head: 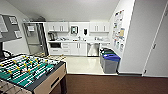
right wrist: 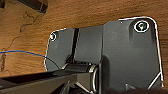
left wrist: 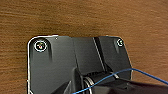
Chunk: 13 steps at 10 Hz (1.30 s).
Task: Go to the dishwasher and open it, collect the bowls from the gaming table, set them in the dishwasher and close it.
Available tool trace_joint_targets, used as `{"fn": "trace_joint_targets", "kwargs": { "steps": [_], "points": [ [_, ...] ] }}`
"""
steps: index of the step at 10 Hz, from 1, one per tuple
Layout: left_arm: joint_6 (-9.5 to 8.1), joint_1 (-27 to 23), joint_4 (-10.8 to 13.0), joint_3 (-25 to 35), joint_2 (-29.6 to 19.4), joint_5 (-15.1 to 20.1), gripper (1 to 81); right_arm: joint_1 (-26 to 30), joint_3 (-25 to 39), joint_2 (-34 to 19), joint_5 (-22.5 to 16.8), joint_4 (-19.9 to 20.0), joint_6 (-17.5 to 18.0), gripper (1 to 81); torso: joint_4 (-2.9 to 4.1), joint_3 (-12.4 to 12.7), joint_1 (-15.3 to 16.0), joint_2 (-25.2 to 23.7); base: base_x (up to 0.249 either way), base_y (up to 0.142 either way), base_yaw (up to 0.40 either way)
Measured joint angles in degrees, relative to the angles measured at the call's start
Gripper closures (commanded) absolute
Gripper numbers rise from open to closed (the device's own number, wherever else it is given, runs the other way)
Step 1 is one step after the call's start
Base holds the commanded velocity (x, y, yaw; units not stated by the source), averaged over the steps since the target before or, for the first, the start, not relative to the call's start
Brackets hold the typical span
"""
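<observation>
The dishwasher (head: 93, 49) is a steel-fronted unit set in the white kitchenette cabinets at the far end of the room, right of the sink cabinet, and its door is closed. It lies several metres ahead across brown carpet and a pale floor. The bowls are out of view. Both wrist views look down past the robot's dark plate onto brown floor, and a thin blue cable (left wrist: 147, 73) crosses each.
A green-field table-football table (head: 27, 72) fills the near left. Grey bins with blue and green lids (head: 110, 62) stand against the right wall near the dishwasher. A white door (head: 157, 50) is on the right. A steel refrigerator (head: 35, 38) is at the back left.
</observation>
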Motion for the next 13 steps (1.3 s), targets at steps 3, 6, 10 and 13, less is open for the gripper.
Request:
{"fn": "trace_joint_targets", "kwargs": {
  "steps": [3,6,10,13],
  "points": [
    [0.00,0.00,0.00,0.00,0.05,0.00,1.0,0.30,-0.18,0.28,0.07,0.00,0.00,1.0,0.00,0.00,0.02,0.00,0.141,0.000,0.000],
    [0.00,-0.02,0.00,0.02,0.10,0.00,1.0,0.17,-0.20,0.30,0.02,0.00,0.00,1.0,0.00,0.00,0.00,0.00,0.135,0.000,0.000],
    [0.00,0.00,0.00,0.02,0.18,0.00,1.0,0.17,-0.22,0.35,0.05,-0.02,0.00,1.0,0.00,0.00,0.00,0.00,0.142,0.000,0.000],
    [0.00,-0.02,0.00,0.02,0.18,0.00,1.0,0.16,-0.22,0.38,0.02,-0.02,0.00,1.0,0.00,0.00,0.00,0.00,0.149,0.000,0.000]
  ]
}}
